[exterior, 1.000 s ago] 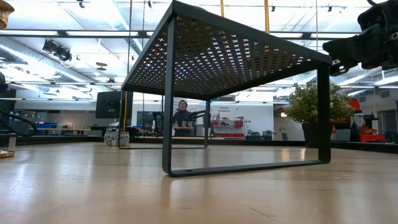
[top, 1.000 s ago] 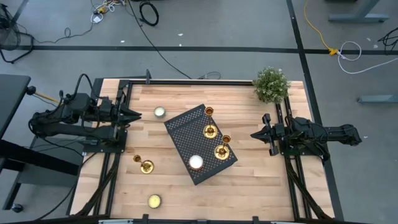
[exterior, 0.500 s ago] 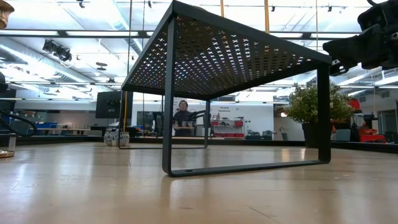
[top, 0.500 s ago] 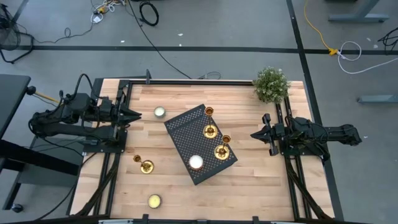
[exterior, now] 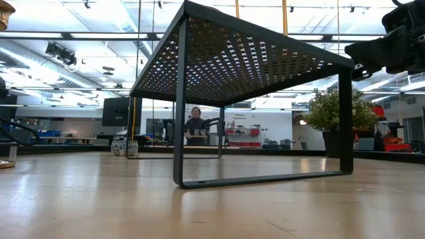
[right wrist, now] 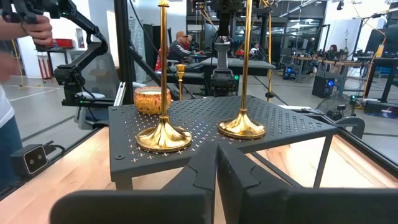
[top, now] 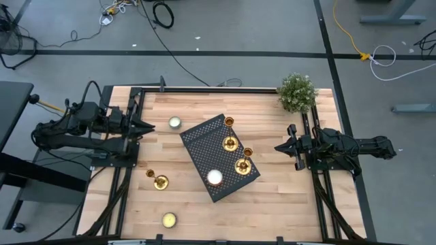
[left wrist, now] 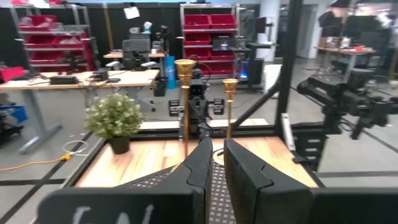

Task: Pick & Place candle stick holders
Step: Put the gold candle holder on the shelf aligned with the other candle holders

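Note:
Two gold candle stick holders (top: 230,143) (top: 243,164) stand upright by their round bases on a black perforated shelf (top: 204,146) at the table's middle. They also show in the right wrist view (right wrist: 163,134) (right wrist: 242,127). A third holder (top: 159,182) stands on the wood toward the near left. My left gripper (top: 151,126) is slightly open and empty at the table's left edge, level, pointing at the shelf (left wrist: 217,149). My right gripper (top: 278,147) is shut and empty at the right edge, also pointing at the shelf (right wrist: 216,155).
A white tealight (top: 214,177) lies on the shelf's near end. Two more tealights (top: 175,122) (top: 169,219) lie on the wood. A potted plant (top: 297,92) stands at the far right corner. A person's hand (right wrist: 37,25) shows beyond the table in the right wrist view.

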`<state>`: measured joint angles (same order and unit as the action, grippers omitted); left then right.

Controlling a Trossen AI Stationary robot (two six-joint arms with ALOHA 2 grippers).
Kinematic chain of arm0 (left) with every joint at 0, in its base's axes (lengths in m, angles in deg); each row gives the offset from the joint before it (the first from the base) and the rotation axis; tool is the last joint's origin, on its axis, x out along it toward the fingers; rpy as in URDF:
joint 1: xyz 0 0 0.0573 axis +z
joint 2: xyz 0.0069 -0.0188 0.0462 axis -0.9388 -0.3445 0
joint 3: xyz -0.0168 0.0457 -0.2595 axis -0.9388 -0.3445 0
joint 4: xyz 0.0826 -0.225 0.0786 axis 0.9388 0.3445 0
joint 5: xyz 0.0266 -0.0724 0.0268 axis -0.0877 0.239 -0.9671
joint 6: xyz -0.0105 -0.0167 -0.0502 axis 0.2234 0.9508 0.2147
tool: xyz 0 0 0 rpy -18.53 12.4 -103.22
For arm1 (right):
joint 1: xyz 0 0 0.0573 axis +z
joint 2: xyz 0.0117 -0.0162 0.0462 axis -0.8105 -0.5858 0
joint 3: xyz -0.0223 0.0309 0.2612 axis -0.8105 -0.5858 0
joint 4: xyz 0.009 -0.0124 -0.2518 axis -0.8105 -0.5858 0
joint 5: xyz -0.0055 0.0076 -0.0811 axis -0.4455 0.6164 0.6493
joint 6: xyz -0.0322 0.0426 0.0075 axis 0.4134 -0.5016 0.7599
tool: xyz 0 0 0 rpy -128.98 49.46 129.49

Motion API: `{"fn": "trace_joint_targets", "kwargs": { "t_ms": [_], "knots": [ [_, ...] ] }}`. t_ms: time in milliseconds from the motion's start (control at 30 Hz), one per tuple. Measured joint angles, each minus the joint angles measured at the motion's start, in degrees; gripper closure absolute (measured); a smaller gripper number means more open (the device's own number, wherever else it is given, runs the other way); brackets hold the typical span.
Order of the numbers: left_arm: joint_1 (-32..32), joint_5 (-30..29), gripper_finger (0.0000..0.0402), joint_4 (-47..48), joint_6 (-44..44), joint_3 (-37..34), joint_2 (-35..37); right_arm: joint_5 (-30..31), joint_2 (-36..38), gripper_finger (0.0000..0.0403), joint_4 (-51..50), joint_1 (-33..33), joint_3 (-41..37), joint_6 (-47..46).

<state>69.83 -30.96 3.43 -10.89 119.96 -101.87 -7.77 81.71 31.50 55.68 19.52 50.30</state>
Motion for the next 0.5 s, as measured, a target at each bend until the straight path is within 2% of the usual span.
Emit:
{"fn": "trace_joint_targets", "kwargs": {
  "t_ms": [500],
  "knots": [
    [-0.02,10.15,0.0356,8.03,2.74,0.00,0.00,0.00,0.00,0.0385,0.00,0.00,0.00,0.00]
  ]
}}
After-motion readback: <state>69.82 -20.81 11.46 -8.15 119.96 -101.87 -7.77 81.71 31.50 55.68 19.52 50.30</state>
